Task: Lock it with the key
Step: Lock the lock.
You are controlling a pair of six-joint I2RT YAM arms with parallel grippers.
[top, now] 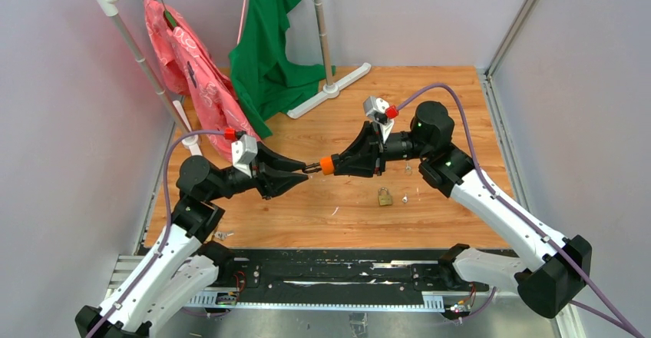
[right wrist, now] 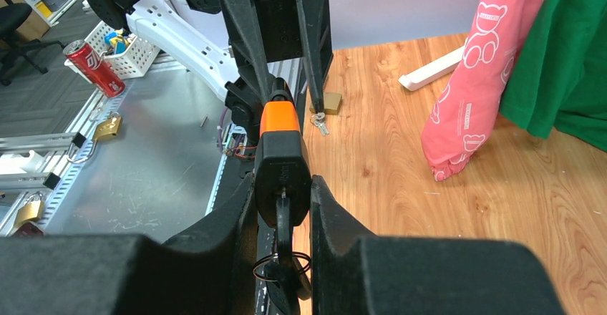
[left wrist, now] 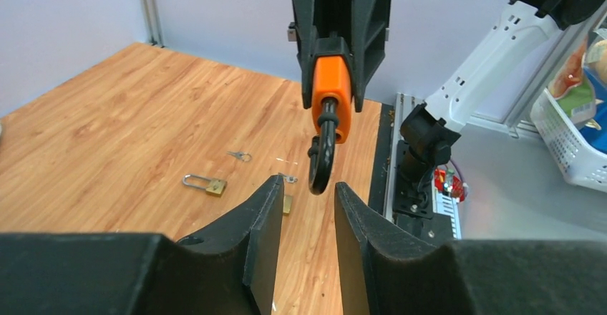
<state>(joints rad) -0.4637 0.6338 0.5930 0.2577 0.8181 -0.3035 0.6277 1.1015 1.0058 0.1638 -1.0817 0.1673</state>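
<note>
Above mid-table, right gripper (right wrist: 281, 207) clamps the orange padlock (top: 328, 164); left gripper (left wrist: 306, 207), narrowly parted, seemingly flanks its shackle (left wrist: 321, 154).

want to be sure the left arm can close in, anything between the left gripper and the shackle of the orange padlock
Nothing visible. The right gripper holds the orange padlock with its black shackle hanging just above the open gap of the left gripper, with only air between them.
</note>
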